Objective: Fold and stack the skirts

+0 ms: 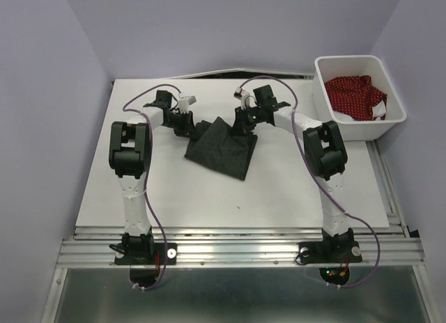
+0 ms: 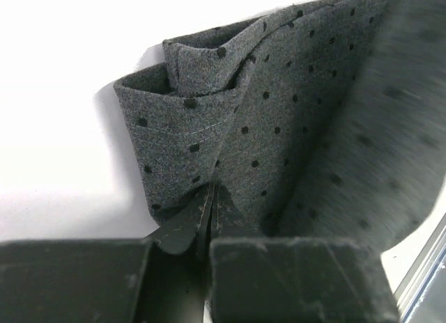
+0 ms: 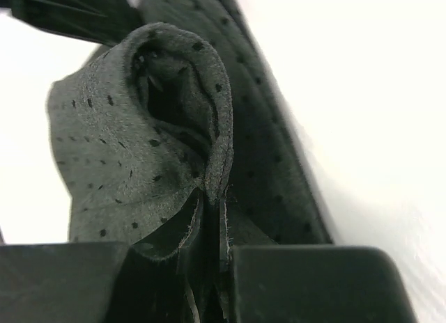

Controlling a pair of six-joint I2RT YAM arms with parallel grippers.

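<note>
The dark skirt [image 1: 224,150] lies mid-counter [image 1: 174,198], far edge raised. The left pincer [image 2: 209,222] pinches one folded corner and the right pincer [image 3: 211,222] pinches the other. The red skirt [image 1: 357,93] sits in the bin [image 1: 352,134], perhaps over something white.

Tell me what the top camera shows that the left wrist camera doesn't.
Only the top view shows the right gripper at the far edge of the dark skirt, and the red skirt lying in the white bin. Only the left wrist view shows, close up, the cloth's black dots, its stitch lines and a folded corner pinched in the left gripper. Both show the dark skirt, the white table under it, and the left gripper holding the cloth.
</note>
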